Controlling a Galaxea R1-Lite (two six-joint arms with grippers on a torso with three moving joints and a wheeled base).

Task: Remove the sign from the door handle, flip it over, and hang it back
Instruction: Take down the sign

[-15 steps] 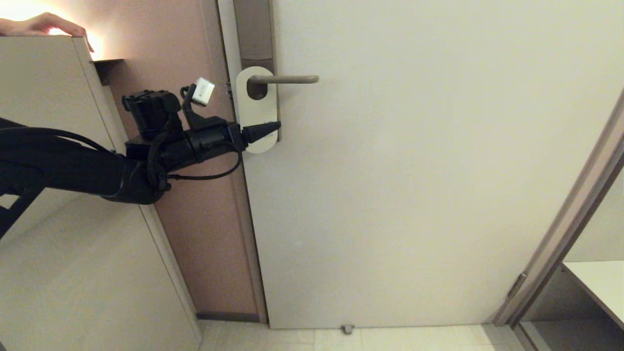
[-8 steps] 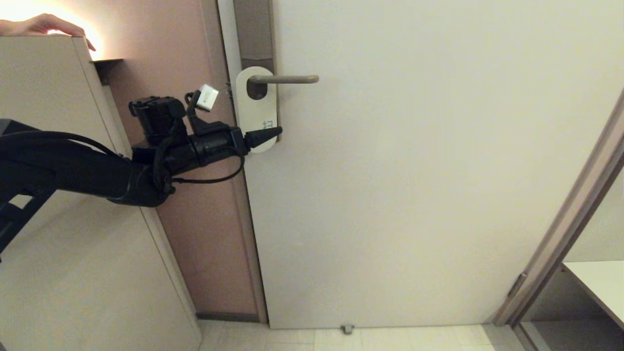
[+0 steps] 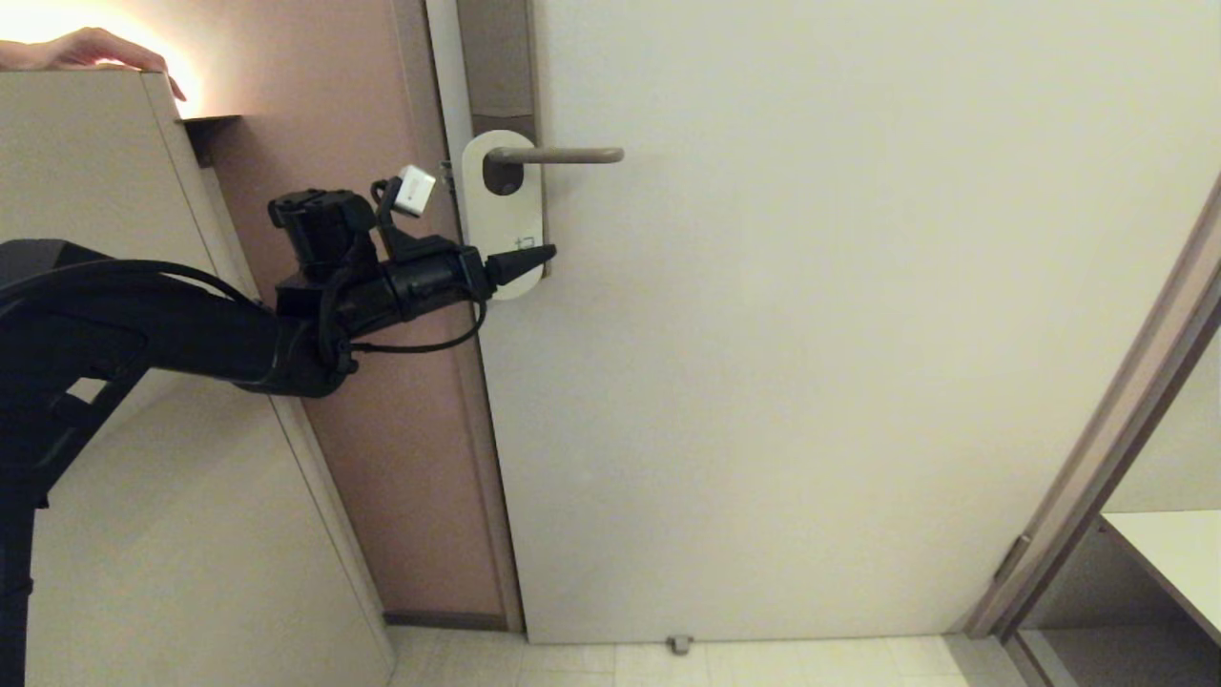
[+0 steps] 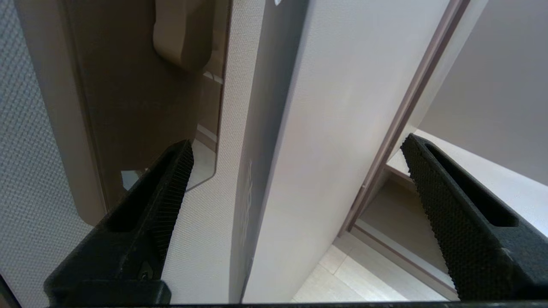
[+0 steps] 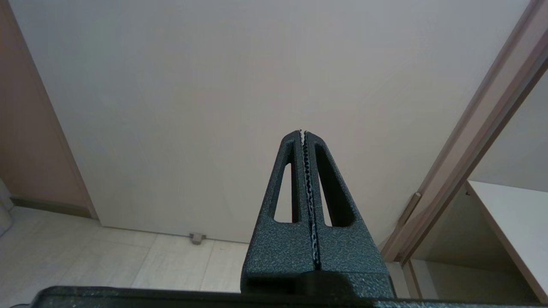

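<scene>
The flat white rounded-end sign (image 3: 503, 215) hangs on the slim taupe lever door handle (image 3: 558, 155); at its six o'clock end the left tool (image 3: 534, 256), fingers spread wide, must next clamp it, I judge.

One sign (image 3: 502, 218), white side outward, hung by its round hole on one door handle (image 3: 563, 155). One door (image 3: 811, 363), pale, with one small stop (image 3: 678, 644) at its foot. One backplate (image 3: 497, 67), brownish, above the handle. Two grippers: left gripper (image 3: 534, 256) at the lower end of the sign, fingers (image 4: 171, 184) spread wide, two in number; right gripper (image 5: 305, 133), two fingers pressed together, seen in the right wrist view only. One small white block (image 3: 415, 189) mounted on the left arm. One person's hand (image 3: 91, 48) resting atop one cabinet (image 3: 86, 191). One table (image 3: 1178, 558) edge at far right.
</scene>
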